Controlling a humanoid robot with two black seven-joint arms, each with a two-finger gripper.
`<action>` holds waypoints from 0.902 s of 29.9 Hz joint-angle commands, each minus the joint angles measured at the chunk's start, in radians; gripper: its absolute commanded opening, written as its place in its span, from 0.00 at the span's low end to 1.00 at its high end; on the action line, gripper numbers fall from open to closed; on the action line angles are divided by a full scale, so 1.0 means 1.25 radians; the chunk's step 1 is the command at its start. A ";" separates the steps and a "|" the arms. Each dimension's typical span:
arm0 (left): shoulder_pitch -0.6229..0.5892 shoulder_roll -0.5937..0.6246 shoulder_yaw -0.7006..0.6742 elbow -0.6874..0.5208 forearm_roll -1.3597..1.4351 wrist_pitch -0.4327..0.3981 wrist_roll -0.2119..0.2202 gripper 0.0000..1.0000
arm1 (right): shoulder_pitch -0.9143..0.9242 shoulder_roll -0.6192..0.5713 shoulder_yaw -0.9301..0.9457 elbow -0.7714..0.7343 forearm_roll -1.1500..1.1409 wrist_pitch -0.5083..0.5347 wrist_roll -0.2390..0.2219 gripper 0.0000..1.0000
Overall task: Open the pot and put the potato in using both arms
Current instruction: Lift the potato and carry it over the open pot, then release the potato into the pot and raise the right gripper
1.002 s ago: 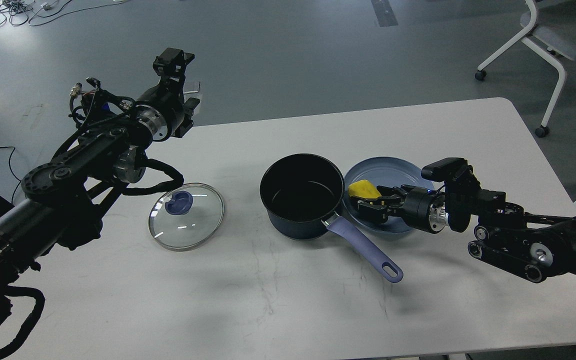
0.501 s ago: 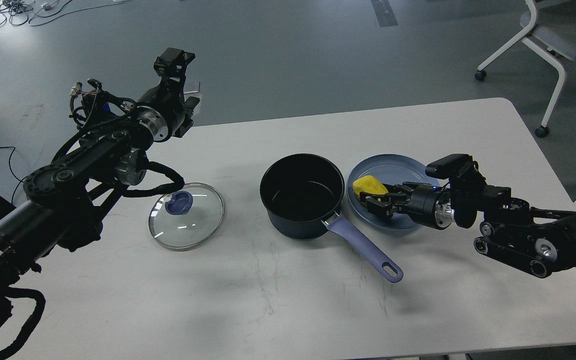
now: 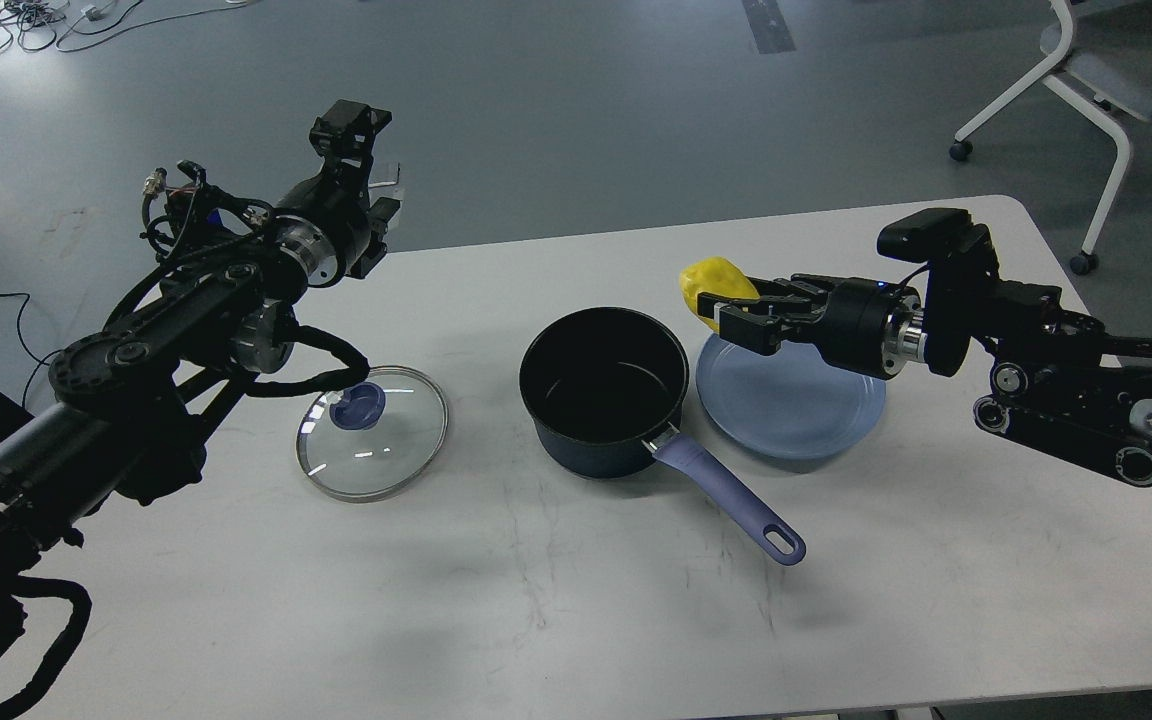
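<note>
The dark navy pot (image 3: 604, 392) stands uncovered at the table's middle, its lavender handle (image 3: 731, 497) pointing to the front right. Its glass lid (image 3: 373, 431) with a blue knob lies flat on the table to the left. My right gripper (image 3: 726, 305) is shut on the yellow potato (image 3: 714, 280) and holds it in the air, above the blue plate's far left edge and just right of the pot's rim. My left gripper (image 3: 348, 125) is raised above the table's far left edge, away from the lid; its fingers cannot be told apart.
A flat blue plate (image 3: 791, 400) lies right of the pot, touching or nearly touching it. A white table (image 3: 576, 590) bears everything. A wheeled chair (image 3: 1096, 90) stands on the floor at the far right. Cables lie on the floor at the far left.
My right gripper closed on the potato on the plate and lifted it up and back, off the plate. The left arm has barely moved.
</note>
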 commanded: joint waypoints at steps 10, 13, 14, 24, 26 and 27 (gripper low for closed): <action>0.001 0.005 -0.001 0.001 -0.001 0.001 0.000 0.98 | 0.036 0.174 -0.013 -0.116 0.002 0.008 -0.009 1.00; -0.001 0.003 -0.003 -0.001 -0.002 0.001 0.000 0.98 | 0.036 0.168 -0.016 -0.115 0.007 0.019 -0.015 1.00; 0.001 0.002 -0.007 -0.001 -0.004 -0.001 0.005 0.98 | 0.038 0.163 -0.015 -0.114 0.024 0.025 -0.018 1.00; 0.002 0.000 -0.026 -0.001 -0.103 -0.048 0.031 0.98 | 0.061 0.145 0.027 -0.108 0.361 0.027 -0.018 1.00; 0.005 0.000 -0.043 -0.001 -0.130 -0.060 0.031 0.98 | 0.059 0.139 0.062 -0.108 0.394 0.032 -0.019 1.00; 0.009 0.000 -0.050 -0.001 -0.140 -0.066 0.031 0.98 | 0.057 0.137 0.085 -0.109 0.419 0.040 -0.020 1.00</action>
